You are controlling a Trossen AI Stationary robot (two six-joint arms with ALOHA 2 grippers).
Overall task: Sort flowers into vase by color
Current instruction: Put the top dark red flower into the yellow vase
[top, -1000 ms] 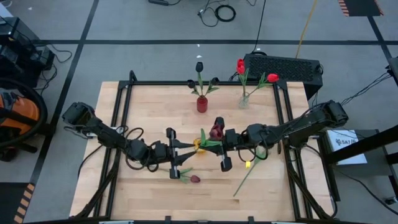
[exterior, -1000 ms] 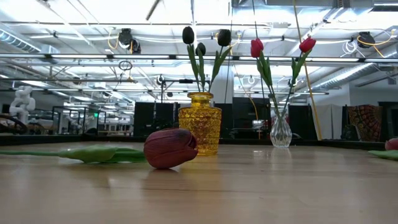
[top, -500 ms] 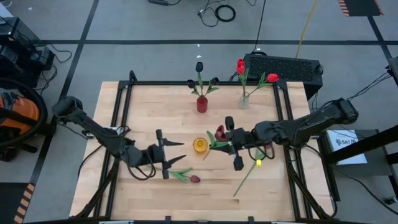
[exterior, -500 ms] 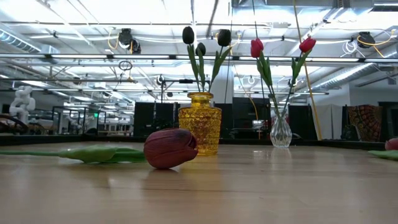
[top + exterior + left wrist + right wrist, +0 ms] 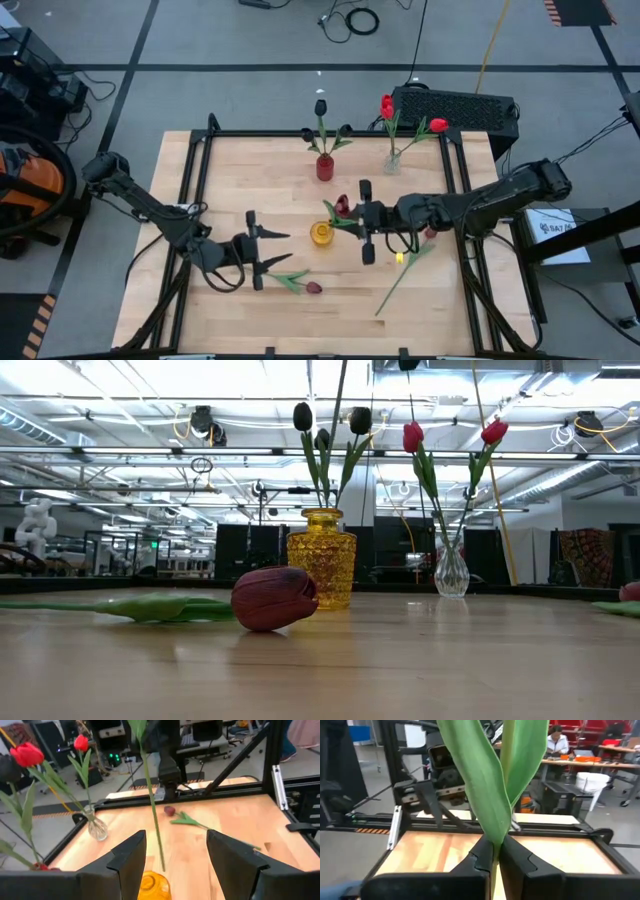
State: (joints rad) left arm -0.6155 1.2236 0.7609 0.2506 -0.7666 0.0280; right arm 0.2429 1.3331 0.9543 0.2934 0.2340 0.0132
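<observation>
My right gripper point(image 5: 356, 217) is shut on a maroon tulip point(image 5: 342, 207) over the yellow vase point(image 5: 321, 234) at mid-table. The tulip's stem point(image 5: 152, 805) runs down to the vase's mouth point(image 5: 150, 882); it also shows in the low view as a thin stem point(image 5: 338, 420). My left gripper point(image 5: 272, 249) is open, left of the vase and apart from it. A second maroon tulip point(image 5: 300, 285) lies flat on the table in front of the left gripper, head point(image 5: 274, 598) toward the right. A third flower point(image 5: 400, 275) lies on the right. My right gripper pinches the tulip between its two shut fingers point(image 5: 517, 857), on the green leaves and stem point(image 5: 495, 837) below the head. It comes level from the table's right, across the stem. The tulip is lifted and stands nearly upright, lower end point(image 5: 162, 866) at the vase's mouth.
A red vase point(image 5: 325, 167) with near-black tulips and a clear vase point(image 5: 392, 160) with red tulips stand by the far edge. A black frame point(image 5: 200, 150) rings the table. Bare wood lies near the front edge point(image 5: 330, 330).
My left gripper has drawn back from the yellow vase toward the table's left edge. My right gripper has swung a little toward the right and back, keeping its hold. The tulip's stem has come down to the vase's mouth, as the low view shows.
</observation>
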